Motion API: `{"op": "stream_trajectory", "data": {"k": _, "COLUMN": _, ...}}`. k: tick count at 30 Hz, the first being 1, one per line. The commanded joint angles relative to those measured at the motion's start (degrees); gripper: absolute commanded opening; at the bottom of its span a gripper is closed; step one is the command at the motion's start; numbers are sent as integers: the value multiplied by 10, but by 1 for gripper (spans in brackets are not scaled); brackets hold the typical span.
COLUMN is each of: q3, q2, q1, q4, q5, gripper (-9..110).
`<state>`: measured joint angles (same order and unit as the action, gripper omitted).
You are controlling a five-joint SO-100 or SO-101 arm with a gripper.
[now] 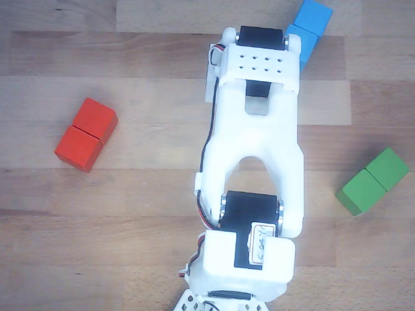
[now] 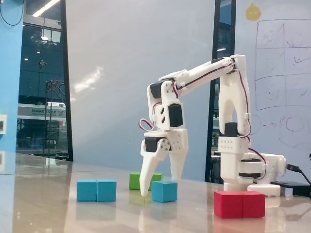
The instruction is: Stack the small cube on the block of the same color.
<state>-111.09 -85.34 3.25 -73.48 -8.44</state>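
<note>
The small cube (image 2: 164,191) is sitting on the table (image 2: 58,213) in the fixed view, just right of the blue oblong block (image 2: 96,190) and in front of the green block (image 2: 138,180); in the other view the arm (image 1: 259,149) is covering it, so only the blue oblong block (image 1: 310,26) is peeking out past the wrist. The gripper (image 2: 159,187) is hanging spread, one fingertip reaching nearly to the table just left of the cube, the other poised above its far side; nothing is being held. The red block (image 2: 240,204) is lying well apart to the right. The risk, as I am judging it: the low finger seems to be sitting very close to the cube's left face, so descending off-centre could be nudging the cube sideways or twisting it; closing unevenly might be tipping it, or pushing it against the green block behind.
</note>
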Motion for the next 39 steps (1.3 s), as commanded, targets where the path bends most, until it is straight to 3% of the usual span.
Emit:
{"op": "stream_trajectory", "data": {"k": 1, "q3": 46, "q2": -10, "q1": 7, "q4": -1, "q5": 8, "gripper": 33}}
{"op": "stream_trajectory", "data": {"k": 10, "q3": 46, "q2": -10, "q1": 1, "q4": 7, "q5": 57, "gripper": 19}}
{"op": "stream_trajectory", "data": {"k": 32, "q3": 54, "q2": -25, "q1": 2, "q4": 2, "q5": 55, "gripper": 18}}
{"op": "stream_trajectory", "data": {"k": 39, "q3": 54, "q2": -126, "q1": 6, "q4": -25, "q5": 54, "gripper": 18}}
